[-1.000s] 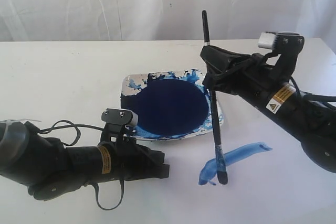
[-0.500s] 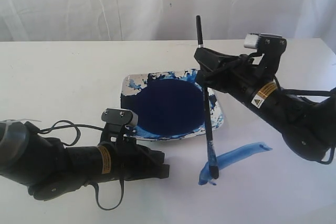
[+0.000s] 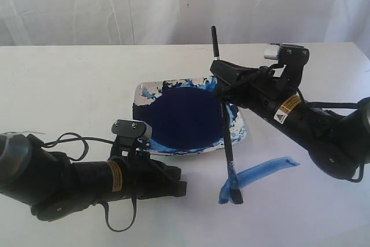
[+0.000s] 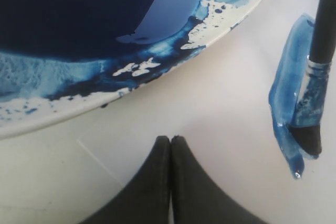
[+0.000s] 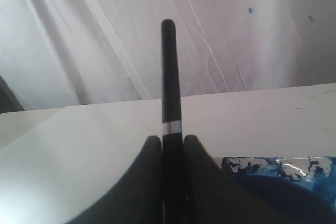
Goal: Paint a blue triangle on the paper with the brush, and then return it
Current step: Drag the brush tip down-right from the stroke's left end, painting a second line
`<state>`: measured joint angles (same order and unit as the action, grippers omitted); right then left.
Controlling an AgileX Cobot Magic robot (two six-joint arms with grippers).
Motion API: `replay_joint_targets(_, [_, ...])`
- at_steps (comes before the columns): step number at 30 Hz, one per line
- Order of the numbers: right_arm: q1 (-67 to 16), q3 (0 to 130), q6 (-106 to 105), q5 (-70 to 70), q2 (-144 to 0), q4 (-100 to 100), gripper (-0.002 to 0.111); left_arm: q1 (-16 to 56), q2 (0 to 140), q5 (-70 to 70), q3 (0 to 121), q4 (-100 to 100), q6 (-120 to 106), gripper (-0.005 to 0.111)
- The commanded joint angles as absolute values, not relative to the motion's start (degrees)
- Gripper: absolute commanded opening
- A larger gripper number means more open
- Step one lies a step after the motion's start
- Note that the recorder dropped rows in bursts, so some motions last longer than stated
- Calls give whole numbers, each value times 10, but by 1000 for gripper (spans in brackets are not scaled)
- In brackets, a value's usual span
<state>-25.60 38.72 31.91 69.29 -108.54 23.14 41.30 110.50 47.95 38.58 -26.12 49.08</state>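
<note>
Blue stroke [image 3: 263, 170] on paper [image 3: 283, 203] is touched by the brush [image 3: 225, 134], which is clamped in the right gripper [image 3: 221, 76]; the left gripper [image 4: 170, 140] is pressed closed.

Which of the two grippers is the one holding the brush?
The right gripper: it clamps the brush by its handle, bristle tip at the blue stroke on the paper. The left gripper is shut on nothing, beside the paint dish.

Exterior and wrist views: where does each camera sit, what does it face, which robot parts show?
Exterior: off-arm, facing table and backdrop; both arms show.
Left wrist: left arm, facing dish and brush; shut left end effector shows.
Right wrist: right arm, facing backdrop; right end effector clamps brush.
Shared: exterior and left wrist show the blue stroke.
</note>
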Motion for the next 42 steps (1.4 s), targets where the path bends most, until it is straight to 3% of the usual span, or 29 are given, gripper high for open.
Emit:
replay_joint_targets(1, [-258,386,319,689,-1086,256,0,414,1101,468,384,-262,490,0])
replay_joint_targets(19, [-256,304,207,692,-1049,223,0,414,1101,468,384,-262,490,0])
replay_joint_targets(34, [-256,210,67,683,-993,47,0,414,1101,468,384,-262,490,0])
replay_joint_targets(42, [-256,209,93,700,-958,30,0,414,1101,468,384,-262,490,0])
